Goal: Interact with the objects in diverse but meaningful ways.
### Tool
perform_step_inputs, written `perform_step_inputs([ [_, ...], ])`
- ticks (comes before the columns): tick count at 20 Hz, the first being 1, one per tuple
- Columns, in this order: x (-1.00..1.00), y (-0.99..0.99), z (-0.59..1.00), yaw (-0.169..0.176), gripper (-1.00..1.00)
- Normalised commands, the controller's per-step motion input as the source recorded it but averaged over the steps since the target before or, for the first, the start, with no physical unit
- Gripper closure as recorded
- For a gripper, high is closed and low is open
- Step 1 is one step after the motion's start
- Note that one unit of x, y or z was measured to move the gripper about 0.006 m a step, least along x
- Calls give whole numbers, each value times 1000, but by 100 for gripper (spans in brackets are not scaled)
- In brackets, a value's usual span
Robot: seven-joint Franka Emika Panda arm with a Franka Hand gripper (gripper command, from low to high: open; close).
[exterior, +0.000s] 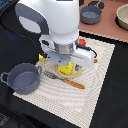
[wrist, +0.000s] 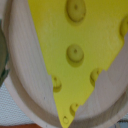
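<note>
Hanging low over the middle of the pale woven mat [exterior: 95,75], the white Panda arm [exterior: 50,22] covers most of the toy set from the exterior view, its wrist block sitting right above a patch of yellow that is the cheese wedge [exterior: 67,69]. The gripper [exterior: 66,62] is buried under the arm's own housing there, and the wrist view shows no fingers at all, so I cannot tell whether it is released, clenched or grasping anything. The wrist view is filled by the yellow holed cheese wedge [wrist: 75,55], seen very close: a bright triangular slab with round dimples, its point aimed toward a curved pale wooden edge that runs around it, the wedge appearing to lie on that round wooden board [wrist: 25,107]. In the exterior view a sliver of that board peeks out beside the yellow, and a toy fork with an orange handle [exterior: 67,81] lies on the mat just in front of it. The grey two-handled pot [exterior: 22,77] stands upright on the mat's corner at the exterior view's left, well apart from the cheese. A small red piece [exterior: 83,42] shows behind the arm, too hidden to identify. Beyond the mat, a second grey pot [exterior: 91,14] and a tan bowl [exterior: 123,16] sit on the table.
</note>
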Motion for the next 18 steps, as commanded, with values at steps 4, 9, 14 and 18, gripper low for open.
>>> perform_step_inputs([
  [4,209,0,-64,-47,-100],
  [9,201,0,-54,-38,100],
  [14,189,0,-58,-32,100],
  [18,177,1,44,-16,100],
])
